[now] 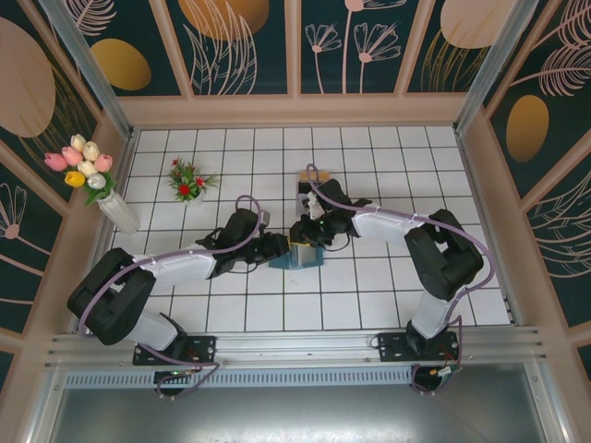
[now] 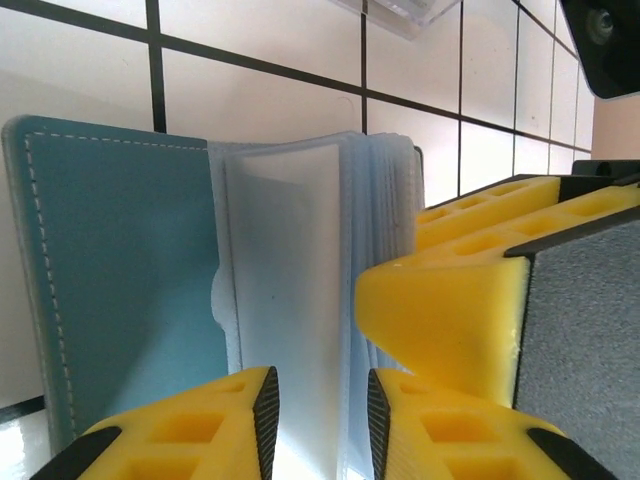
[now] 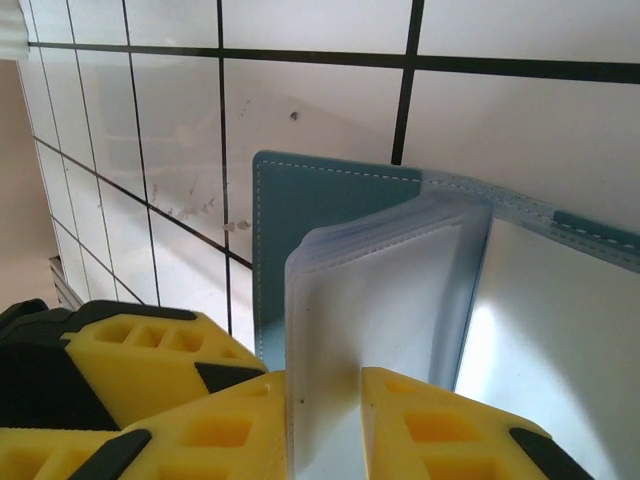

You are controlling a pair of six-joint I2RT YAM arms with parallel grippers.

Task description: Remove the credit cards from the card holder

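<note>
One dark teal card holder stands open on the white tiled table, at the middle of the floor, between the two grippers. In the left wrist view its stitched teal cover spreads to the left, and a fan of clear plastic sleeves rises from the spine. The front sleeve has a pale, whitish panel inside it that may be a credit card. How many cards the holder contains cannot be told.

There are two grippers, both at the holder. The left gripper has its yellow fingers drawn close together, with only a narrow gap, and the sleeves are just beyond them. The right gripper is likewise nearly closed, its two yellow fingers a little apart at the sleeves. In the top view the left gripper meets the holder from the left and the right gripper from behind and above it, the two almost touching.

Behind the holder is one grey stand. Farther left are one small pot of red flowers and, by the left wall, one vase of tulips.
</note>
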